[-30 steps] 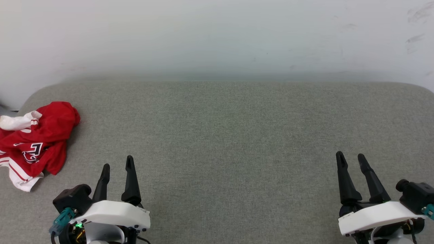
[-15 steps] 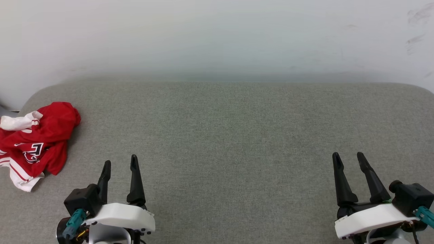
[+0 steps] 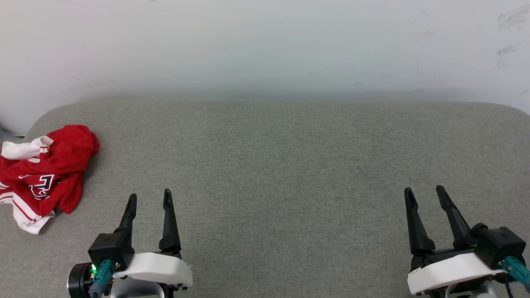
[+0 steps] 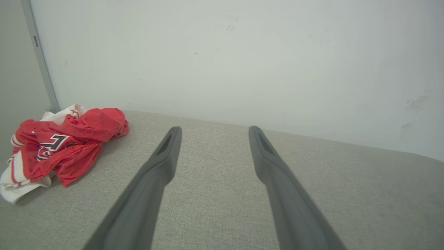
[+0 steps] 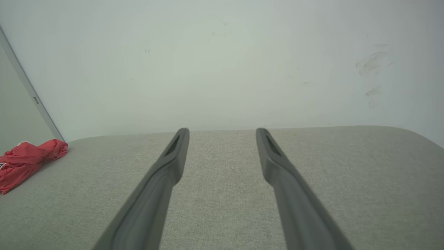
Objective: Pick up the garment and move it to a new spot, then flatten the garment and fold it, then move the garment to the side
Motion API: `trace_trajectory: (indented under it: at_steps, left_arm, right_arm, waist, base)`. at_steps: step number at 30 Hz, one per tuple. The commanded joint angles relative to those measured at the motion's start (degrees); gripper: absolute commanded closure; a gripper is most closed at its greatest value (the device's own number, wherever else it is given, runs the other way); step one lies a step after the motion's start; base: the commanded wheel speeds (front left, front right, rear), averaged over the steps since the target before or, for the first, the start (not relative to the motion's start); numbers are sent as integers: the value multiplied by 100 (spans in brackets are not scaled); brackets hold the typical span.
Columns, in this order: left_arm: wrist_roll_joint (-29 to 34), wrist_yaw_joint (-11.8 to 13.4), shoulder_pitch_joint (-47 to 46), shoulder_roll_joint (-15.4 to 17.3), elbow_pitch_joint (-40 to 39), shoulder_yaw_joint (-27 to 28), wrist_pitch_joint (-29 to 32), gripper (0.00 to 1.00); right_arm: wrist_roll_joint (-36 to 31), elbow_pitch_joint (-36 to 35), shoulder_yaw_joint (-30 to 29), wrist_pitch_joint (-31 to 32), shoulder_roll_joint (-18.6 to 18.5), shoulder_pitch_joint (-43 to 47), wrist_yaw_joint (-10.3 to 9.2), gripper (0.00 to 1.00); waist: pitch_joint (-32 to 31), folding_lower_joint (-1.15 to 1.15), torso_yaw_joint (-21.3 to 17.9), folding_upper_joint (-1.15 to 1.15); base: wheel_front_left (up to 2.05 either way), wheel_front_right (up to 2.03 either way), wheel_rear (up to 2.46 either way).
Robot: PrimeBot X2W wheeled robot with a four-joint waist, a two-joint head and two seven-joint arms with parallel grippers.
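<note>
Garment heaped at left edge of desk. Left hand open, near it. Right hand open, well apart.

In the head view, the garment is lying on the padded surface at its 9 o'clock edge. The left gripper is hovering over the surface at 7 o'clock, with the garment sitting at its 10 o'clock, near but apart. The right gripper is hovering at 5 o'clock, well apart from both. The wall is standing behind the surface at 12 o'clock.
</note>
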Motion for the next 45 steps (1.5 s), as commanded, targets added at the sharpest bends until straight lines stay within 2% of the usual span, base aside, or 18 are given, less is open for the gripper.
trace_trajectory:
  at_steps: [1,26,34,45]
  left_arm:
    - [143,-12,26,-22,-52,10,-54,0]
    - [789,-352,126,-155,97,223,-309,0]
    - [426,-419,105,-163,224,277,-296,0]
    - [361,-435,98,-163,295,268,-296,0]
  right_arm:
    - [-129,-63,14,-64,7,29,-1,0]
    - [-656,-69,66,-317,9,139,-3,0]
    - [-373,19,32,-307,9,116,-3,0]
    - [-182,106,9,-306,9,92,-3,0]
  waist:
    - [-1,0,3,0]
    - [-1,0,17,0]
    - [-13,0,25,0]
    - [-21,0,27,0]
  base:
    - [0,0,0]
    - [0,0,0]
    - [0,0,0]
    - [0,0,0]
